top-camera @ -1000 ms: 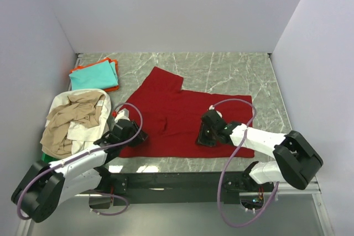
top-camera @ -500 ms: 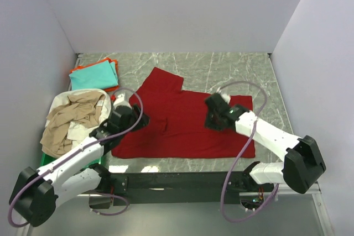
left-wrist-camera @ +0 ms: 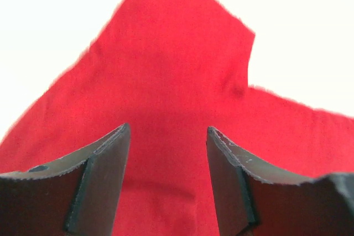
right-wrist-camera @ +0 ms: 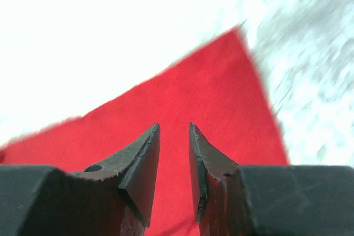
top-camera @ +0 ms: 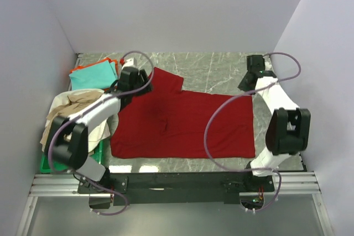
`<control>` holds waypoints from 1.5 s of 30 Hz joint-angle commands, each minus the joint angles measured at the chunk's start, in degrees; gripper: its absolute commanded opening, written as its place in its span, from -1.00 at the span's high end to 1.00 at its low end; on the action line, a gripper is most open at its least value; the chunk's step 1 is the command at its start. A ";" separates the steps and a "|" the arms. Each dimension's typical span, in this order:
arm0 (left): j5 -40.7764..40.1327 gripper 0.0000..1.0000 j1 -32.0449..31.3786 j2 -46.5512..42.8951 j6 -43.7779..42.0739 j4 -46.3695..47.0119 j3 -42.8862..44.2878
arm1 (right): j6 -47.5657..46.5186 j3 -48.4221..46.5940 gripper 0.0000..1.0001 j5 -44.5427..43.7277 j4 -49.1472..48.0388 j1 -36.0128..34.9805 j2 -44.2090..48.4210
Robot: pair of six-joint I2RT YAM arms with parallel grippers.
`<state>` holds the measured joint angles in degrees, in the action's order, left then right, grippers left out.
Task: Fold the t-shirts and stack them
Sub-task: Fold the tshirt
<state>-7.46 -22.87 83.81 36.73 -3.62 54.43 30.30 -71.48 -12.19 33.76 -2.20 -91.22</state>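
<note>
Cloth check: I am seeing the dark red t-shirt [top-camera: 188,128] lying flat on the table [top-camera: 221,70]. My left fingers [left-wrist-camera: 105,161] are hovering wide apart over its far-left sleeve; right fingers [right-wrist-camera: 141,161], narrowly parted and empty, are hanging near its far-right corner.

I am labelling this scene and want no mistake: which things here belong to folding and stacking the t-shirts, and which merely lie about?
Belong to the job:
dark red t-shirt, spread flat
teal t-shirt, folded on the orange t-shirt
beige t-shirt and white t-shirt, crumpled in a heap

Just lying about:
green tray under the heap
marble table
</note>
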 commanded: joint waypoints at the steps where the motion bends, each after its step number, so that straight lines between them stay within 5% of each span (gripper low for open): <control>1: 2.11 -0.27 1.60 6.69 -6.75 -1.12 10.05 | -3.32 -4.88 0.31 1.02 -1.06 6.13 -5.71; 15: 10.54 -0.34 5.91 32.46 -16.34 -9.48 40.39 | -4.99 -11.57 0.32 4.54 -2.56 13.18 -22.24; 45: 13.35 -0.36 7.67 42.22 -17.13 -15.45 52.35 | -6.13 -11.66 0.37 8.14 -4.14 14.59 -25.41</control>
<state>6.20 -15.22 125.14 20.62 -16.49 103.57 24.95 -80.68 -4.43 29.12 11.90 -115.37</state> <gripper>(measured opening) 0.679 0.317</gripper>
